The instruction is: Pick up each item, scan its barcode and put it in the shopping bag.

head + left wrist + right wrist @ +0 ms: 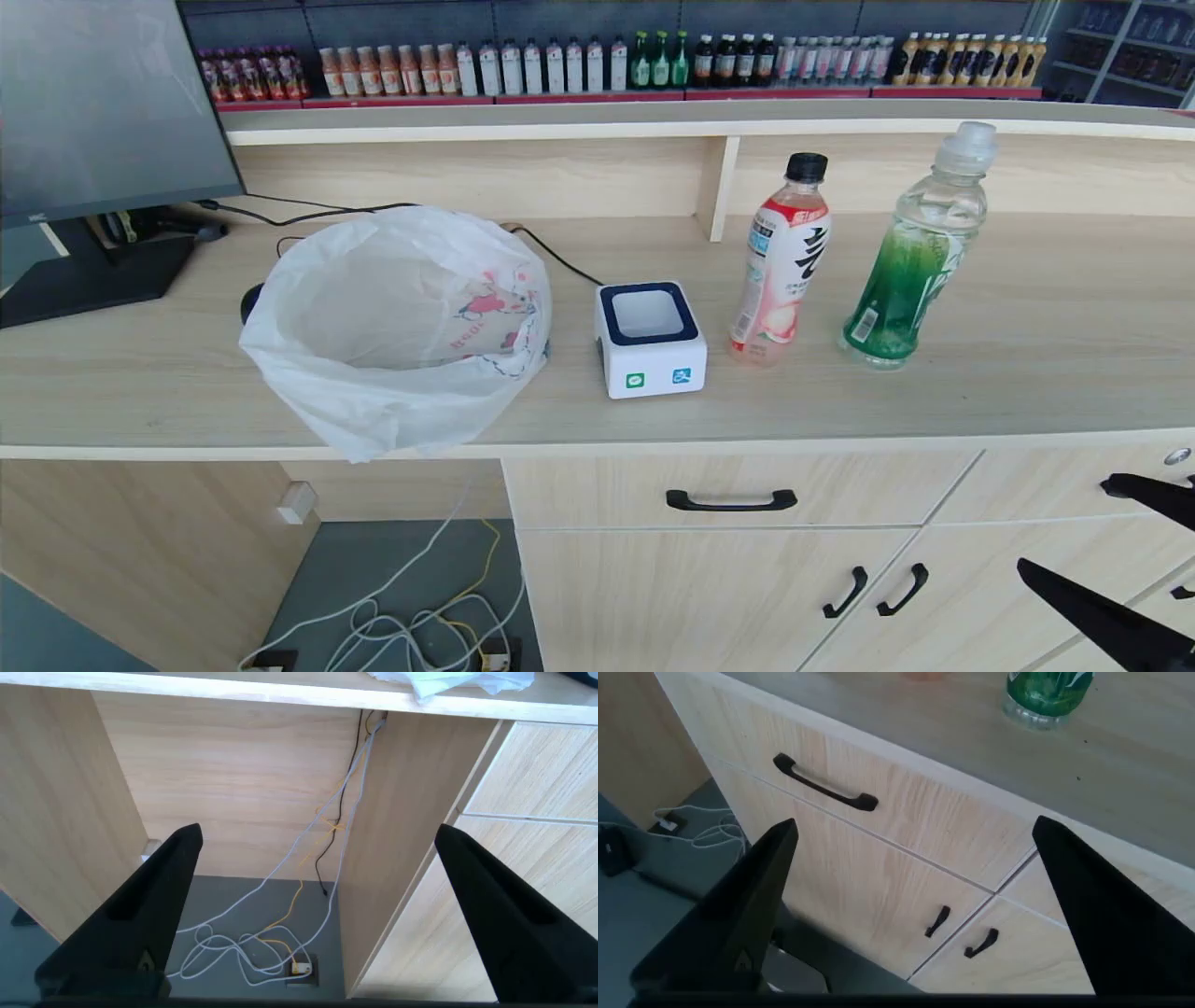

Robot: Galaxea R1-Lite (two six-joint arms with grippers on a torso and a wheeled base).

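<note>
The white plastic shopping bag point(401, 327) stands open-mouthed left of the white, blue-rimmed scanner box point(651, 338). The pink-labelled black-capped bottle point(782, 261) and green-labelled clear bottle point(915, 252) stand upright to its right on the pale wooden tabletop point(1027, 373), probably so items cross the scanner bagward. The right gripper point(915, 831), fingers apart, hangs before the drawers. The left wrist view adds the left gripper point(318, 835), likewise spread, below the bag.
</note>
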